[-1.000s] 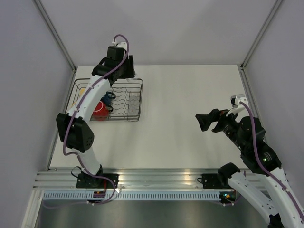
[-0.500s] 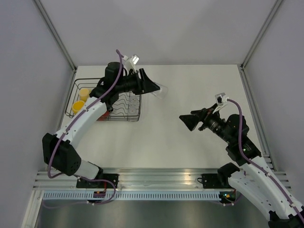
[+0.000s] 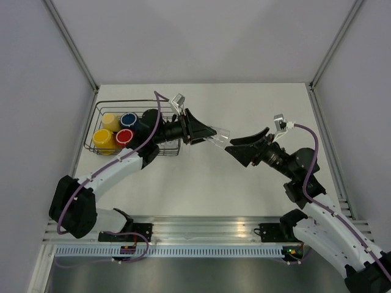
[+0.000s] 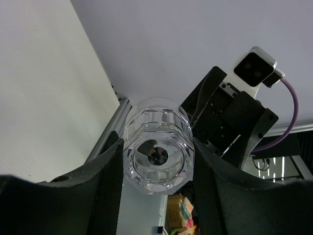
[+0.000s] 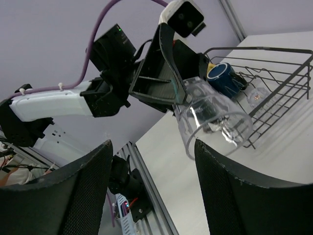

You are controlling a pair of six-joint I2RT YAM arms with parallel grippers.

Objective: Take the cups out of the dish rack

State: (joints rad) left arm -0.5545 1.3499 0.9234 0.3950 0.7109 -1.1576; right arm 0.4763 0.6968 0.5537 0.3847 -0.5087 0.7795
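Note:
My left gripper (image 3: 208, 131) is shut on a clear tumbler (image 3: 218, 135) and holds it on its side in the air, right of the dish rack (image 3: 174, 146). In the left wrist view the tumbler (image 4: 157, 147) sits base-on between my fingers. My right gripper (image 3: 235, 146) is open and empty, its jaws facing the tumbler's open mouth (image 5: 212, 117) and just short of it. The black wire rack holds a bright yellow mug (image 3: 103, 140), a pale yellow mug (image 3: 110, 121), a blue mug (image 3: 129, 119) and a red mug (image 3: 124, 137). Another clear tumbler is in the rack.
The rack stands at the table's far left, by the left wall. White table (image 3: 244, 104) stretches from the rack to the right wall. An aluminium rail (image 3: 201, 229) runs along the near edge.
My left arm has lifted the tumbler out of the rack and swung it right toward the middle. My right arm has reached left to meet it. The mugs in the rack are now uncovered.

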